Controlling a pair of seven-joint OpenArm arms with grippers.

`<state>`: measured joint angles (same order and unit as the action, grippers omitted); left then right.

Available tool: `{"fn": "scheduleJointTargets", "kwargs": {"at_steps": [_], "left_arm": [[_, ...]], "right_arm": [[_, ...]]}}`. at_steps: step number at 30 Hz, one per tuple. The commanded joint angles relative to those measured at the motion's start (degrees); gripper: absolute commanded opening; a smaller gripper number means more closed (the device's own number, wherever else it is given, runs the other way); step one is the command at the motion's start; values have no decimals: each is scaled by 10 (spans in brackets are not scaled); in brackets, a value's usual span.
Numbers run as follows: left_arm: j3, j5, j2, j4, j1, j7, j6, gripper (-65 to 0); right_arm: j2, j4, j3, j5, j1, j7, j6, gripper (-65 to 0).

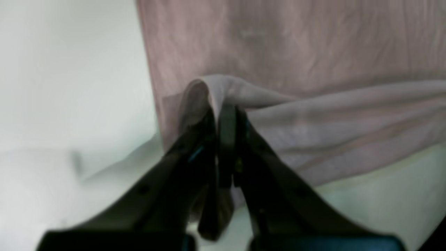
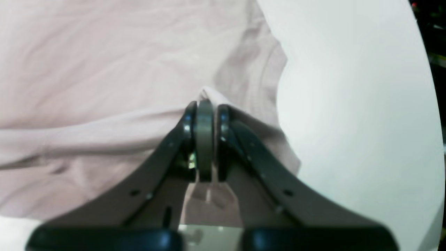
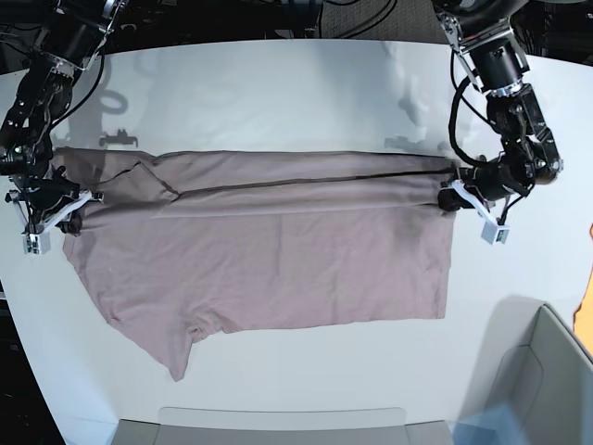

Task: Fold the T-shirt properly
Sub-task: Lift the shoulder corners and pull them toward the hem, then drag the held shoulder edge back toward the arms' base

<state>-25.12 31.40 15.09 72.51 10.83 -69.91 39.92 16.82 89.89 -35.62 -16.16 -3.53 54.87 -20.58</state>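
Observation:
The dusty mauve T-shirt (image 3: 278, 250) lies spread across the white table (image 3: 278, 93), its far long edge doubled over toward the middle in a band (image 3: 296, 190). At the right end in the base view, my left gripper (image 3: 451, 197) is shut on a pinched ridge of the T-shirt (image 1: 313, 115), and the left wrist view shows my left gripper (image 1: 224, 109) with fabric between its fingers. At the left end, my right gripper (image 3: 67, 206) is shut on the T-shirt (image 2: 104, 87) near the neckline. In the right wrist view my right gripper (image 2: 205, 104) pinches a small fold.
A grey bin (image 3: 542, 371) stands at the near right corner, and a grey tray edge (image 3: 278, 428) runs along the near side. The table's curved rim (image 2: 433, 104) lies to the left of my right gripper in the base view. Cables and dark equipment (image 3: 306, 14) crowd the far edge.

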Motion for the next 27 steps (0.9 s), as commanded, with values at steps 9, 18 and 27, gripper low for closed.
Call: {"fn": "scheduleJointTargets", "kwargs": {"at_steps": [9, 18, 27], "left_arm": [[21, -79, 5, -19, 43, 38, 1, -650], [20, -80, 7, -11, 44, 34, 1, -650], [20, -80, 8, 20, 43, 33, 1, -650]], "right_arm": [[39, -65, 43, -2, -35, -74, 2, -650], [40, -72, 52, -7, -37, -75, 2, -350], [41, -72, 48, -7, -50, -75, 1, -350]]}}
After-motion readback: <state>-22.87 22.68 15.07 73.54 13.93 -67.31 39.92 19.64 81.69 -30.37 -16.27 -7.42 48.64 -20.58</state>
